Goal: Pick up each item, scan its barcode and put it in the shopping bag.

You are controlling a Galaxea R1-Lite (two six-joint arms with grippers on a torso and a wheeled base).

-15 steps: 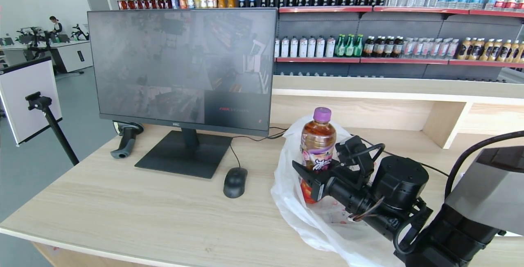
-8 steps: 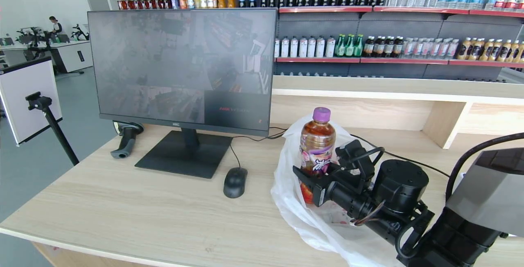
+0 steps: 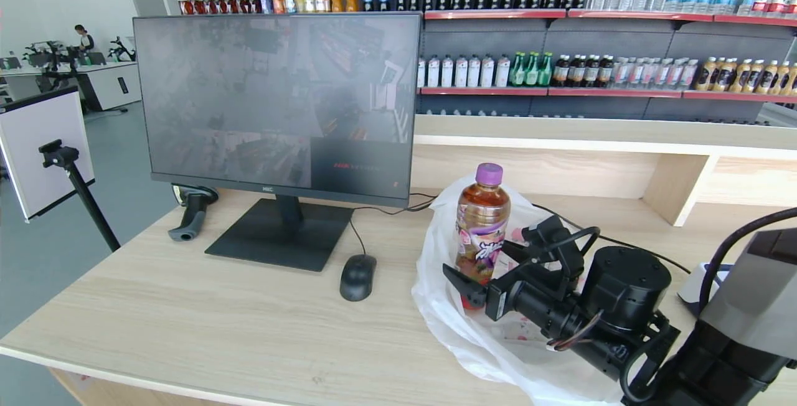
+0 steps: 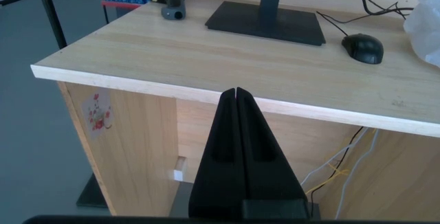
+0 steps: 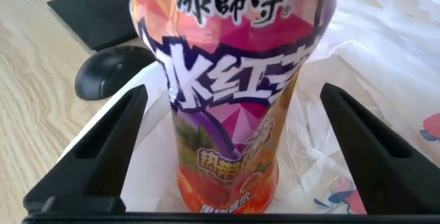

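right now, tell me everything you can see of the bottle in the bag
The bottle is clear plastic holding amber drink, with a purple cap and a purple, pink and orange label. It stands upright inside the white shopping bag. The open right gripper has a finger on each side, neither touching it.

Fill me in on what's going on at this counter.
The robot is bagging a drink. The bottle stands upright inside the white shopping bag on the wooden counter. The right gripper is open, with a finger on either side of the bottle, clear of it. The left gripper is shut and hangs low in front of the counter's edge, holding nothing.
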